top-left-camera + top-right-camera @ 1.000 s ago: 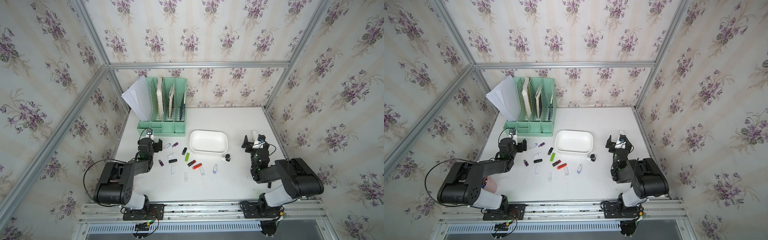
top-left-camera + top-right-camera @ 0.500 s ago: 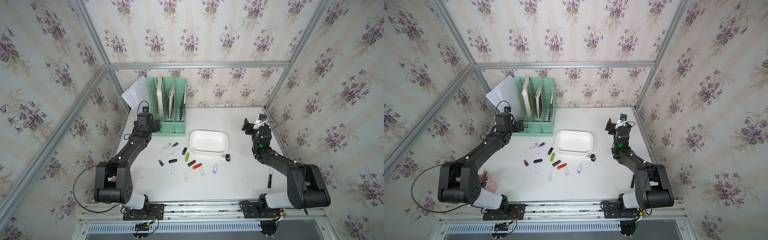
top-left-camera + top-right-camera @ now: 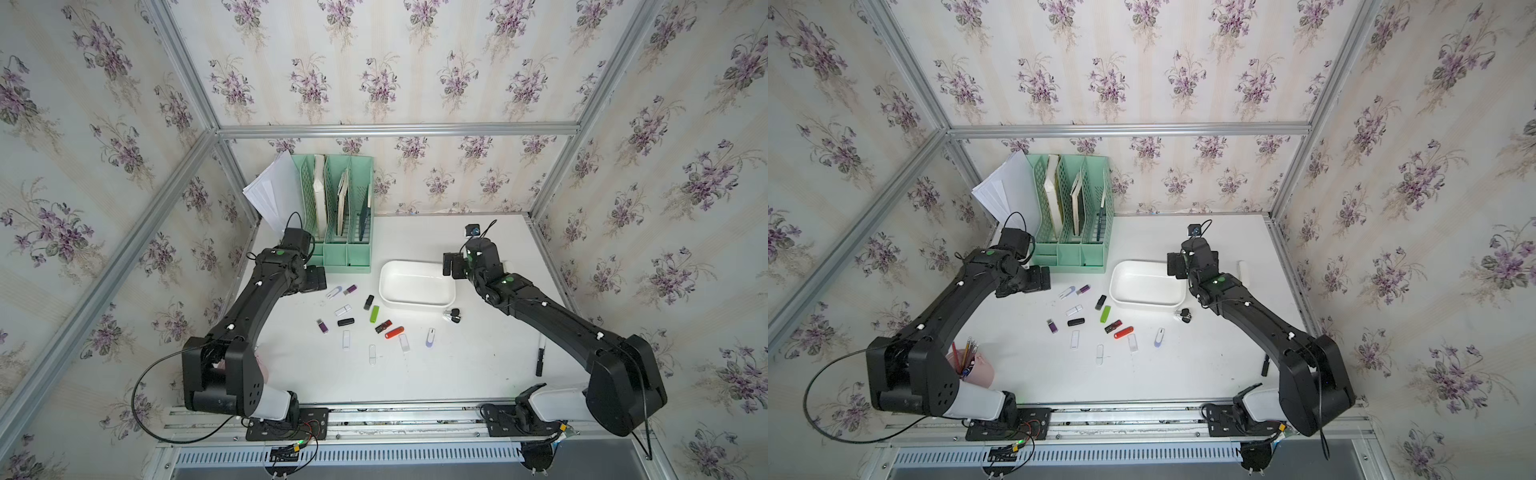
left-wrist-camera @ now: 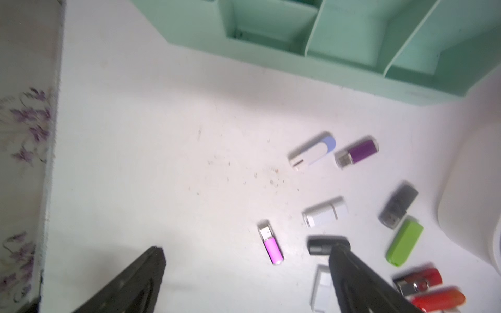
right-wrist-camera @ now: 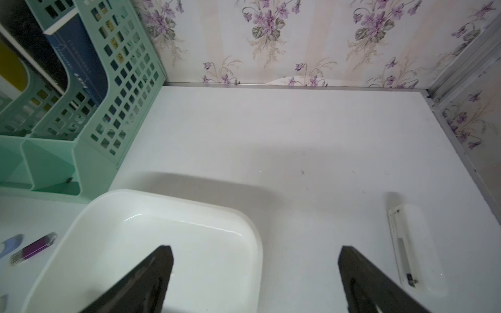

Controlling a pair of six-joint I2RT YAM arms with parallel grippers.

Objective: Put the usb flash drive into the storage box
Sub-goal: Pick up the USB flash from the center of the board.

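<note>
storage box [image 3: 417, 286] long axis left-right | green usb flash drive [image 3: 374, 313] lies near-far | left end effector [image 4: 248, 249], right end effector [image 5: 254, 249] spread wide, empty

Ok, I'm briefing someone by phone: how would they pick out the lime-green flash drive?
Find the mint-green file organizer on the table, then the white storage box next to it. Off the box's near corner on the side of the left arm lies the flash drive, the only lime-green one among black, red, purple and white.
</note>
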